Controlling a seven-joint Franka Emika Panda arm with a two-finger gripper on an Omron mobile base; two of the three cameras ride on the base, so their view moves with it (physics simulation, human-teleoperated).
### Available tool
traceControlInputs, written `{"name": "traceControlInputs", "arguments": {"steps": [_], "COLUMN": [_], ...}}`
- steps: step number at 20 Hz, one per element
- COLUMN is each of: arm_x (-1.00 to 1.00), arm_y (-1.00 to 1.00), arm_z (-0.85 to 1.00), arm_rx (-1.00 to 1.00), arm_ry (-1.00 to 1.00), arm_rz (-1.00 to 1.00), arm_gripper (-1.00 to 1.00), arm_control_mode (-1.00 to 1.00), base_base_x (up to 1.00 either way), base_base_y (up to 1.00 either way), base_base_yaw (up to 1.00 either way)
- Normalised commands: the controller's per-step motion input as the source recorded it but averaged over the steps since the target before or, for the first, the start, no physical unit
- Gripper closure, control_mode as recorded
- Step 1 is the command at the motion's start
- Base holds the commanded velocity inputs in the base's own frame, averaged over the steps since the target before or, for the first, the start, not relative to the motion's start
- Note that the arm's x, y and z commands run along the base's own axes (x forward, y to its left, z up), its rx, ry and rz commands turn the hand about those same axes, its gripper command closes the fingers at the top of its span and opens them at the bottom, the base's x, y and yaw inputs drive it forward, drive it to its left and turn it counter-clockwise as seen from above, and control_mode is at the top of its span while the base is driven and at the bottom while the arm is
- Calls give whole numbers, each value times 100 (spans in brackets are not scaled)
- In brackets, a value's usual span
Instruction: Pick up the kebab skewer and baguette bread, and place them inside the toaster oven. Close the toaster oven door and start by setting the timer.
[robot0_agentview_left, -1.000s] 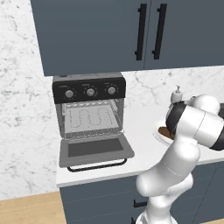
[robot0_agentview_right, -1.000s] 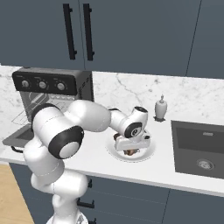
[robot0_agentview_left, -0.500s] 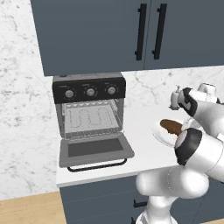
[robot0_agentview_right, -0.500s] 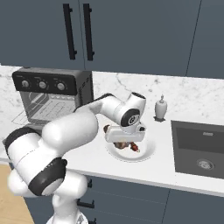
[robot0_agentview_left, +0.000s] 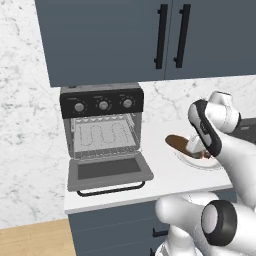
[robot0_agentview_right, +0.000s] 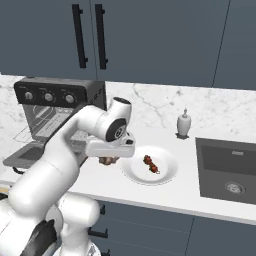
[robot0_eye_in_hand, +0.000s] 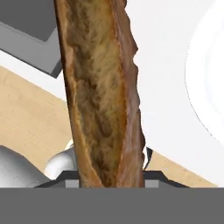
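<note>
- Gripper (robot0_agentview_right: 111, 159) is clamped on the baguette bread (robot0_eye_in_hand: 103, 92), lifted off the counter beside the plate (robot0_agentview_right: 167, 176).
- Loaf's long axis runs straight out from the hand.
- Toaster oven (robot0_agentview_left: 102, 125), door (robot0_agentview_left: 109, 171) down, lies to the arm's left; rack clearance apparently adequate.
- Kebab skewer (robot0_agentview_right: 151, 164) is on the plate.

bare counter (robot0_agentview_left: 165, 172) between plate (robot0_agentview_left: 192, 161) and dropped toaster oven door (robot0_agentview_left: 109, 171) — open passage

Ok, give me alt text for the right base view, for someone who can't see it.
The white arm's gripper holds the baguette bread above the counter, beside a white plate where the kebab skewer lies. At left the toaster oven stands with its door dropped open; a sink sits at right.
</note>
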Motion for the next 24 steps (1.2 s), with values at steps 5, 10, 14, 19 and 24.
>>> {"name": "traceControlInputs", "arguments": {"steps": [5, 10, 14, 19, 24], "arm_x": [-18, -5, -13, 21, 40], "arm_y": [100, 100, 94, 99, 97], "arm_z": [17, 42, 43, 6, 0], "arm_rx": [0, 1, 0, 0, 0], "arm_ry": [-1, 0, 0, 3, 5], "arm_rz": [-15, -11, -12, -17, -23], "arm_gripper": [100, 100, 100, 100, 100], "arm_control_mode": [-100, -100, -100, -100, -100], "base_base_x": [0, 0, 0, 0, 0], "base_base_y": [0, 0, 0, 0, 0], "base_base_yaw": [0, 0, 0, 0, 0]}}
